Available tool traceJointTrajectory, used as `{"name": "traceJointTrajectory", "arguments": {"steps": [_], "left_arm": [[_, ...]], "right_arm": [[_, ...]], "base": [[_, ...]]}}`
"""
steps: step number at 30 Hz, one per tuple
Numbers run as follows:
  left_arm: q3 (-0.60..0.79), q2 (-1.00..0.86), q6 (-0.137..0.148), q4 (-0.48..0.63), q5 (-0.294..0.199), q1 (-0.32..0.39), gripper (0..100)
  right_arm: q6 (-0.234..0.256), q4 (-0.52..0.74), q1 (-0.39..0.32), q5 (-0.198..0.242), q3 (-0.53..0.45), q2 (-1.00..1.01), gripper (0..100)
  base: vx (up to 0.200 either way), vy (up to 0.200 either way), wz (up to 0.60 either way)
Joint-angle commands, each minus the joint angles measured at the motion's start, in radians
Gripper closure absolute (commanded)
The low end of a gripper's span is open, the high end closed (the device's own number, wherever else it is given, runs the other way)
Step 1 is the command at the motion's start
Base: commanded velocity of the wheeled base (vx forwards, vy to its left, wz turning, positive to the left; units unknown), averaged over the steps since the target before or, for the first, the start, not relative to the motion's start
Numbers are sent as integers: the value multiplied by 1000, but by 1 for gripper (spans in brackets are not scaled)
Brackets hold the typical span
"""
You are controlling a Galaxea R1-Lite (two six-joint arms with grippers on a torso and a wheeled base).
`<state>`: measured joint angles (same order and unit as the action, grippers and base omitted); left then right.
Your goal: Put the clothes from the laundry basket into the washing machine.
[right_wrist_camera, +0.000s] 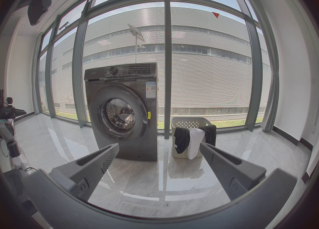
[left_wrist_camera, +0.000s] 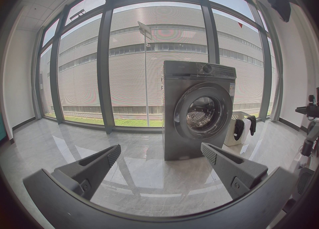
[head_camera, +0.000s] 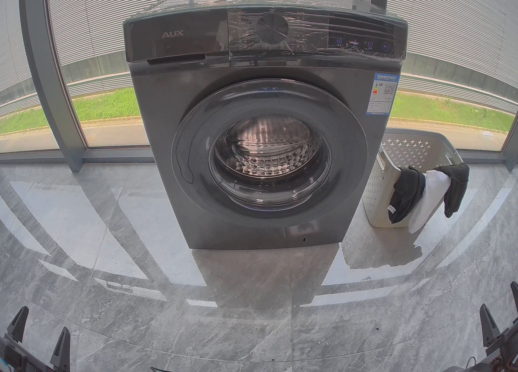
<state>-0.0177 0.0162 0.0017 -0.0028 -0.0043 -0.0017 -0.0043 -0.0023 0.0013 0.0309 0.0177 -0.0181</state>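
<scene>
- By my reading the task is sitting at its very start: nothing is lying in the drum [head_camera: 270,146] of the washing machine [head_camera: 162,98], and every garment I can see is hanging on the laundry basket [head_camera: 377,195]
- The washing machine is standing at 12 o'clock in the head view on the grey tiled floor [head_camera: 108,238]; its round door [head_camera: 189,173] is looking shut, with the bare drum showing through the glass
- The laundry basket is standing on the floor just beside the machine, at 3 o'clock from it and at 2 o'clock in the head view
- Three pieces seem to be draping over the basket's near rim: a black garment [head_camera: 406,194], a white garment [head_camera: 429,200] touching it, and a second black garment [head_camera: 456,187] on the far side of the white one; I cannot tell whether more is lying deeper inside
- The left gripper [left_wrist_camera: 160,150] is hanging at 7 o'clock in the head view, jaws spread wide and holding nothing, well apart from the machine
- The right gripper [right_wrist_camera: 158,148] is hanging at 5 o'clock, likewise spread wide and empty, well apart from the basket
- What is remaining, as I am judging it: opening the door, lifting each garment off the rim, and carrying it into the drum
- Counting up: one washing machine, one laundry basket, two black garments, one white garment, two grippers
</scene>
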Motion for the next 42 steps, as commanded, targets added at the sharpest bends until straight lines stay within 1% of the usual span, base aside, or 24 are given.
{"name": "traceJointTrajectory", "arguments": {"steps": [1, 4, 5, 14, 16, 17, 18, 19, 21, 22, 23, 24, 25, 26, 27, 28, 30, 31, 32, 34, 37, 42], "left_arm": [[18, -16, 0, 0, 0, 0, 0], [18, -15, 0, 0, 0, 0, 0], [18, -16, 0, 0, 0, 0, 0], [18, -16, -2, 0, 1, 0, 0], [18, -16, -2, 0, 1, 0, 0], [18, -15, -2, 0, 1, 0, 0], [18, -15, -2, 0, 1, 0, 0], [18, -15, -2, 0, 1, 0, 0], [18, -15, -2, 1, 0, 0, 0], [18, -15, -2, 1, 0, 0, 0], [18, -16, -2, 0, 1, 0, 0], [18, -16, -2, 0, 1, 0, 0], [18, -16, -2, 0, 1, 0, 0], [18, -16, -2, 0, 1, 0, 0], [18, -15, -2, 0, 1, 0, 0], [18, -15, -2, 0, 1, 0, 0], [18, -16, -2, 0, 1, 0, 0], [18, -16, -3, 0, 1, 0, 0], [18, -16, -3, 0, 1, 0, 0], [18, -16, -3, 0, 1, 0, 0], [18, -16, -3, 0, 1, 0, 0], [18, -15, -3, 0, 1, 0, 0]], "right_arm": [[0, -1, 0, 0, -18, 18, 0], [0, -1, 0, 0, -18, 18, 0], [0, 1, 0, 0, -18, 18, 100], [0, -1, 0, 0, -18, 18, 100], [-20, -1, 0, 6, -16, 18, 100], [-43, -19, 0, 12, -5, 18, 100], [-54, -44, 0, 20, 19, 10, 100], [-56, -105, 5, 27, 107, -29, 100], [-33, -196, 13, 23, 355, -255, 100], [-33, -196, 13, 23, 355, -255, 100], [-25, -196, 31, 32, 671, -473, 100], [-25, -194, 32, 34, 691, -487, 100], [-28, -173, 62, 47, 884, -637, 100], [-37, -160, 74, 60, 958, -704, 100], [-48, -151, 82, 77, 1007, -752, 100], [-74, -139, 91, 104, 1064, -821, 100], [-114, -131, 97, 149, 1124, -924, 100], [-125, -131, 100, 167, 1144, -964, 100], [-135, -131, 111, 196, 1170, -1019, 100], [-141, -131, 135, 222, 1203, -1099, 100], [-143, -139, 192, 222, 1220, -1201, 100], [-145, -146, 223, 224, 1219, -1320, 100]], "base": [[0, 0, 0], [0, 0, 0], [0, 0, 0], [0, 0, 0], [0, 0, 0], [0, 0, 0], [0, 0, 0], [0, 0, 0], [0, 0, 0], [0, 0, 0], [0, 0, 0], [0, 0, 0], [0, 0, 0], [0, 0, 0], [0, 0, 0], [0, 0, 0], [0, 0, 0], [0, 0, 0], [0, 0, 0], [0, 0, 0], [0, 0, 0], [0, 0, 0]]}}
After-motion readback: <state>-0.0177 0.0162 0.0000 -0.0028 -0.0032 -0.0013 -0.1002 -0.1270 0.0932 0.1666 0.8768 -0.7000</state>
